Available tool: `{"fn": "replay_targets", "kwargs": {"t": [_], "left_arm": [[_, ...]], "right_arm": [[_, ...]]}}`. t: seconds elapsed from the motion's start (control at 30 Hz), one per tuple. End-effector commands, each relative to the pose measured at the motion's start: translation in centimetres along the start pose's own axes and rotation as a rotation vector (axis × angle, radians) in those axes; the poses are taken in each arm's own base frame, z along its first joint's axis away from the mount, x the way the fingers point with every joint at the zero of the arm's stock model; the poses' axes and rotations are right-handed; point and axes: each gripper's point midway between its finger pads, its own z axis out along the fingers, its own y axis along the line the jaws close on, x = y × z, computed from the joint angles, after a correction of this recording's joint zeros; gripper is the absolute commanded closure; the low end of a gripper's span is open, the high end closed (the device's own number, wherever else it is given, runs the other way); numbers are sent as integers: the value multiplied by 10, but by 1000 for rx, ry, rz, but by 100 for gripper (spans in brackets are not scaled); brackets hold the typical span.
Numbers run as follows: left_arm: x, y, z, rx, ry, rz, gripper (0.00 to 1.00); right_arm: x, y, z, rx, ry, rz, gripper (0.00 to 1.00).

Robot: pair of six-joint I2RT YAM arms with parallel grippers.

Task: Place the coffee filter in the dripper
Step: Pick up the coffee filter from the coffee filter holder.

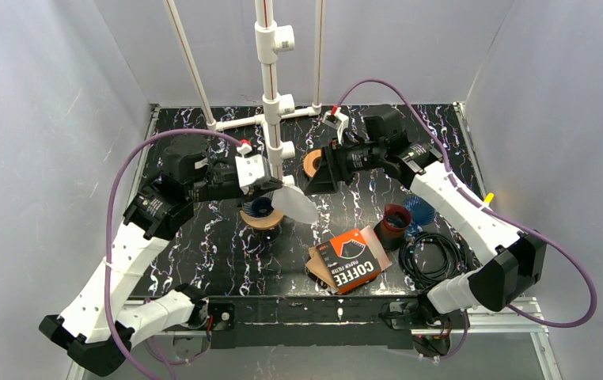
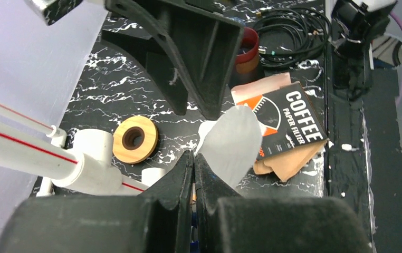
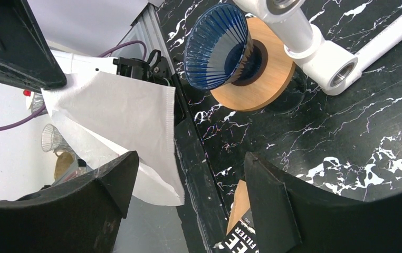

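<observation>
Left gripper (image 2: pixel 194 162): clenched on one edge of the coffee filter (image 2: pixel 231 143). The paper fans out ahead of its fingertips, clear of the desk (image 1: pixel 203 253).

Right gripper (image 3: pixel 188 166): released, jaws wide apart, facing the left gripper tip to tip. The filter's free end sits just past the tips of the right fingers (image 3: pixel 109 179), on the near side, with its lower part hidden behind one of them. Can't tell if that finger touches the paper. Nothing is pinched on this side.

Dripper (image 3: pixel 217 45): blue ribbed cone, upright on a wooden ring base (image 3: pixel 265 84). In the top view it is directly under the left gripper's tips. In the right wrist view it lies ahead of that gripper's fingertips. The filter hangs above and just beside the dripper's rim, not inside it.

Other things:
- White PVC stand (image 1: pixel 271 47): just behind the left gripper, its foot on the desk next to the dripper base.
- Loose wooden ring (image 2: pixel 134 139): flat on the desk, just beside the right gripper on its far side.
- Filter pack (image 1: pixel 351 261): flat on the desk on the near side of both grippers, black and orange, with brown paper sticking out from under it.
- Red cup (image 1: pixel 393 224) and a second blue cone (image 1: pixel 419 210): side by side on the desk, on the near side of the right gripper and its forearm.
- Black cable coil (image 1: pixel 433 257): near those two, toward the right arm's base.
</observation>
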Motion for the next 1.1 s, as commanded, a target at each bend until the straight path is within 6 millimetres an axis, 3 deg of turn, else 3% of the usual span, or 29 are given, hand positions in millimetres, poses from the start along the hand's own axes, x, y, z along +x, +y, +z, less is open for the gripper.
{"fn": "replay_targets", "kwargs": {"t": [0.0, 0.67, 0.83, 1.07], "left_arm": [[-11, 13, -3, -92, -37, -107, 100], [0, 36, 0, -255, -24, -336, 100], [-8, 32, 2, -229, -75, -330, 100], [8, 23, -6, -217, -3, -243, 100]], "right_arm": [[-15, 14, -3, -29, -55, -55, 16], [-15, 17, -11, 5, -103, -36, 15], [-14, 11, -6, 11, -104, -21, 20], [-26, 0, -18, 145, -146, -35, 18]]}}
